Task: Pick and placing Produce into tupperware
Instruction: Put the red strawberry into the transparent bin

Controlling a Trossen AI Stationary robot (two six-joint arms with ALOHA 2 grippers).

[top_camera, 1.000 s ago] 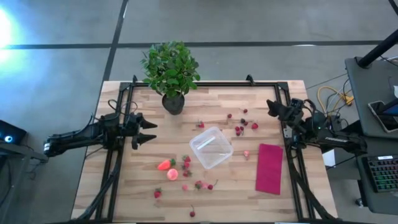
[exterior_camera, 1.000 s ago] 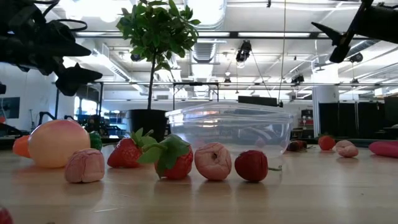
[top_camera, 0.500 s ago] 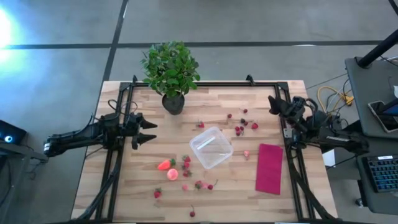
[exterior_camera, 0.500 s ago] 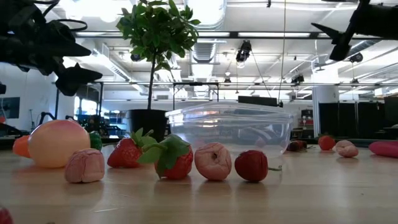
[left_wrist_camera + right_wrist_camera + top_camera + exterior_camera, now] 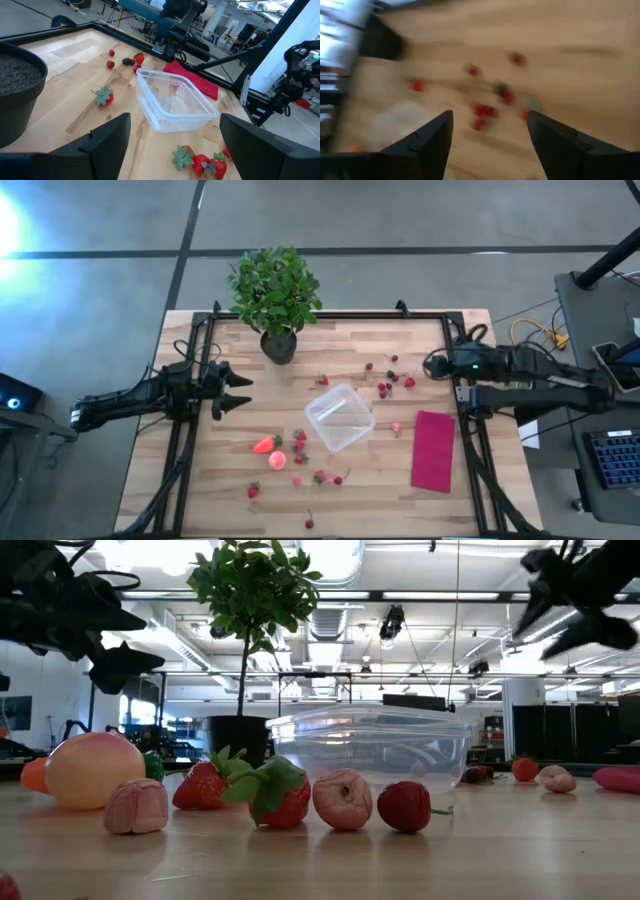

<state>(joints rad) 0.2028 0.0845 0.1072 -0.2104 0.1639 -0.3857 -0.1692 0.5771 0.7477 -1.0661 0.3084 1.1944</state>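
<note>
The clear square tupperware (image 5: 339,417) sits empty at the table's middle, also in the low view (image 5: 368,745) and left wrist view (image 5: 175,102). Small red berries lie scattered around it: a cluster (image 5: 386,388) toward the far right, others (image 5: 300,446) near its near-left corner. An orange-red strawberry (image 5: 266,444) and a round pink-orange fruit (image 5: 277,460) lie left of those. My left gripper (image 5: 238,392) hovers open at the table's left edge. My right gripper (image 5: 432,364) is open above the right side, right of the berry cluster (image 5: 485,109).
A potted green plant (image 5: 274,298) stands at the far edge. A flat magenta cloth (image 5: 433,450) lies on the right. Black frame rails run along the table's left (image 5: 180,445) and right (image 5: 470,450) sides. Bare wood lies near the left rail.
My right gripper has come down lower by the right rail, turning about so that its fingers point left; its wrist view is blurred by the motion. The left arm and all produce stayed where they were.
</note>
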